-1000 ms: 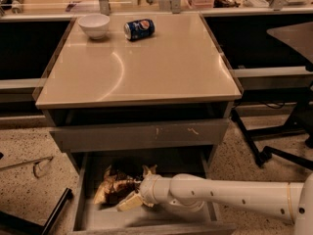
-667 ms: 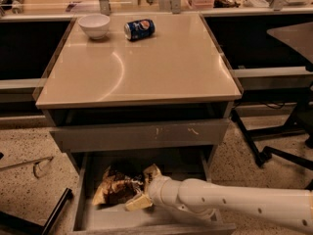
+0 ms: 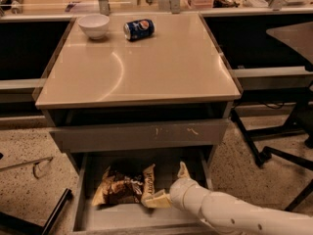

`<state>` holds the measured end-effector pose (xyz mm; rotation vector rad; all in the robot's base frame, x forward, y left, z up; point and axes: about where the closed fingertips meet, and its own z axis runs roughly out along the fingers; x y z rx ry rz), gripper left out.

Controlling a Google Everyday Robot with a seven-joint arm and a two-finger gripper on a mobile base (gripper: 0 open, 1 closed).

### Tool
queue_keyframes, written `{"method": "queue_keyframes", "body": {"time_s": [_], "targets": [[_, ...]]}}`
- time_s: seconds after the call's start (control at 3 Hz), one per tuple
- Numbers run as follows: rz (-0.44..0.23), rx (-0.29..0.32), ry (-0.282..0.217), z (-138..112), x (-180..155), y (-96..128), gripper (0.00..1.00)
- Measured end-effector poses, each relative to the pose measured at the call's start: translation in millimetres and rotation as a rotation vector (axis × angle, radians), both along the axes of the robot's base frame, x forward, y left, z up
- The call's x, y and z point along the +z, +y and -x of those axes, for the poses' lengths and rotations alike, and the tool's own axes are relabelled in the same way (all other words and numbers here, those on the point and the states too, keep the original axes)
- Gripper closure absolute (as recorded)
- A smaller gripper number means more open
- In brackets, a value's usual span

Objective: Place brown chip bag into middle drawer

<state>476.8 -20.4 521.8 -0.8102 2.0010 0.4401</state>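
Observation:
The brown chip bag (image 3: 124, 187) lies crumpled on the floor of the pulled-out middle drawer (image 3: 120, 218), towards its left and centre. My gripper (image 3: 169, 186) is inside the drawer just right of the bag. Its fingers are spread open, one pointing up and back (image 3: 183, 170), the other (image 3: 156, 201) lying low against the bag's pale right end. The gripper holds nothing. My white arm (image 3: 234, 214) comes in from the lower right over the drawer's front edge.
A shut grey drawer front with pale scratches (image 3: 142, 133) sits above the open drawer. On the beige cabinet top (image 3: 146, 67) stand a white bowl (image 3: 94, 24) and a blue soda can (image 3: 139, 28) on its side. Chair legs (image 3: 274, 151) are at the right, a dark bar (image 3: 54, 214) at lower left.
My gripper has drawn back to the right, off the bag. The bag stays lying in the drawer.

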Motion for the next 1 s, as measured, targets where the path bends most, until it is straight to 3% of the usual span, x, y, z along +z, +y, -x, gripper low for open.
{"method": "queue_keyframes", "body": {"time_s": [0.33,0.67,1.0], "targets": [[0.032,-0.066,-0.080,-6,48,-30,0.00],[0.080,-0.101,-0.111,-16,97,-47,0.00],[0.116,-0.103,-0.150,-19,120,-50,0.00]]}}
